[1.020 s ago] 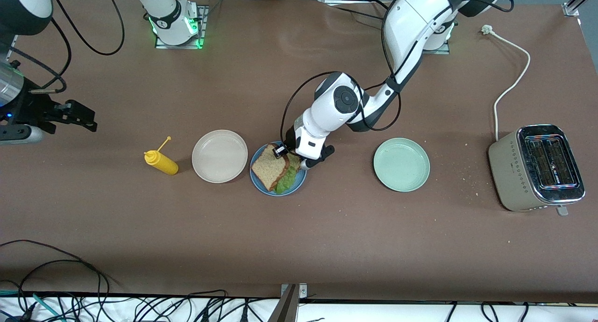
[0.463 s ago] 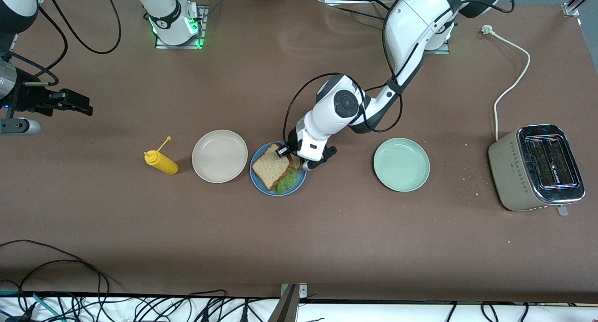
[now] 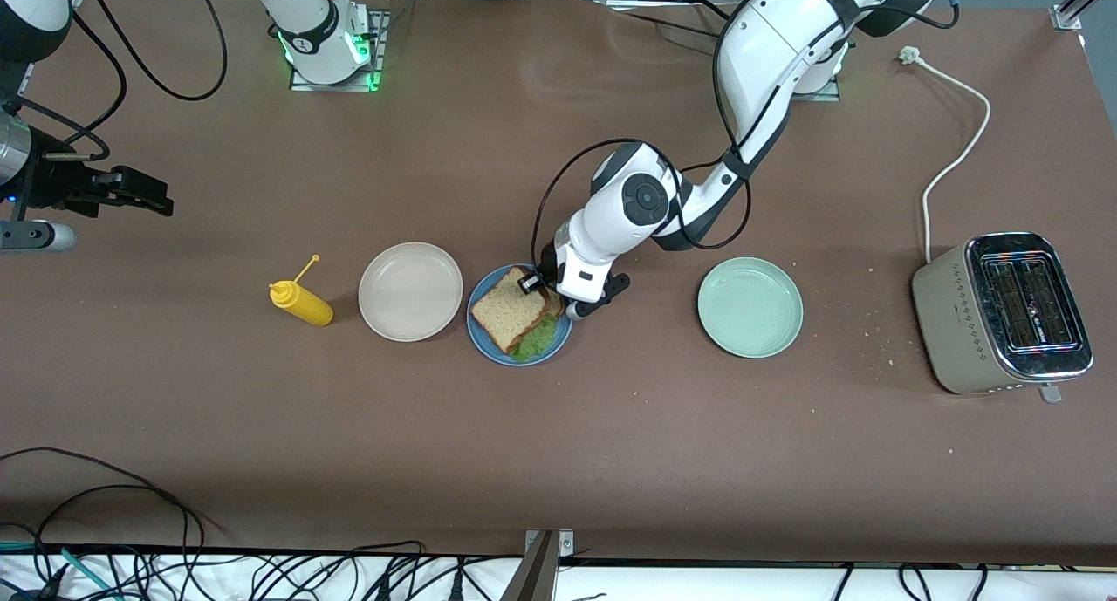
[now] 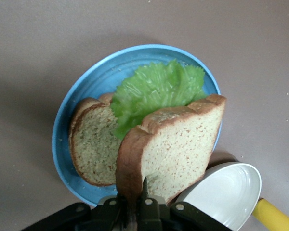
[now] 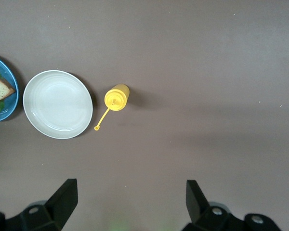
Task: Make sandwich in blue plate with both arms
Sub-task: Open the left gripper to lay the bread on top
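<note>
The blue plate (image 3: 484, 344) (image 4: 77, 96) sits mid-table with a lower bread slice (image 4: 91, 144) and a ruffled lettuce leaf (image 4: 154, 91) (image 3: 537, 339) on it. My left gripper (image 3: 532, 283) (image 4: 135, 202) is shut on the crust edge of the top bread slice (image 4: 178, 149) (image 3: 509, 309). It holds that slice tilted over the lettuce, forming the sandwich. My right gripper (image 3: 161, 201) (image 5: 130, 199) is open and empty above bare table at the right arm's end, and that arm waits. The right wrist view catches the blue plate's edge (image 5: 12, 91).
A beige-white plate (image 3: 410, 291) (image 5: 58, 103) lies beside the blue plate toward the right arm's end, with a yellow squeeze bottle (image 3: 301, 303) (image 5: 117, 96) past it. A mint-green plate (image 3: 750, 307) and a toaster (image 3: 1003, 313) lie toward the left arm's end.
My right gripper has shifted only a little over the bare table. The left gripper and its slice have barely shifted over the plate.
</note>
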Motion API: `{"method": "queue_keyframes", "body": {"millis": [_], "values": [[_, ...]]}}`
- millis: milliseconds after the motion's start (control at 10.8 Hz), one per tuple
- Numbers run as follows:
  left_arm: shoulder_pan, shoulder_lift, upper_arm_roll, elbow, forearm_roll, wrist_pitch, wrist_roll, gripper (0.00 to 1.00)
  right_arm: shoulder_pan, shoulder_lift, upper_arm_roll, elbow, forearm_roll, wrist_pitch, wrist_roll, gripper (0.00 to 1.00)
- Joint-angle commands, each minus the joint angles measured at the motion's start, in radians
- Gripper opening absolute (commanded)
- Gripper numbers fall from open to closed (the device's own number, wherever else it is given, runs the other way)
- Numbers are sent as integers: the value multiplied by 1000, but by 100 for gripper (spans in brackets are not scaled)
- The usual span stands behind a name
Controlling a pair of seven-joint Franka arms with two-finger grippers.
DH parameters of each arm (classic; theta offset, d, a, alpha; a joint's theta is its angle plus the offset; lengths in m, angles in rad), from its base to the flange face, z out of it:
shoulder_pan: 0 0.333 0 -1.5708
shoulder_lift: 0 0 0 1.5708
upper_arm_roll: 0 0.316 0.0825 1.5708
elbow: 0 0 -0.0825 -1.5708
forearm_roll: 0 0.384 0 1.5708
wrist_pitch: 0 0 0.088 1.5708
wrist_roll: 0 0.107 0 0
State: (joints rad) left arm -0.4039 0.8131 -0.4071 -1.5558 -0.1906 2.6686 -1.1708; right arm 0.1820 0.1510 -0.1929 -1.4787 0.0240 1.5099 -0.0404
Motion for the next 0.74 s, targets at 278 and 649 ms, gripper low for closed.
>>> {"method": "queue_keyframes", "body": {"millis": [278,649], "values": [[0,14,1,-4,-12,-12,11,21,1,-22,4,-20,-1,61,4,100],[0,12,1,-3,-12,-67,74,50,1,-21,3,-20,1,65,4,100]]}}
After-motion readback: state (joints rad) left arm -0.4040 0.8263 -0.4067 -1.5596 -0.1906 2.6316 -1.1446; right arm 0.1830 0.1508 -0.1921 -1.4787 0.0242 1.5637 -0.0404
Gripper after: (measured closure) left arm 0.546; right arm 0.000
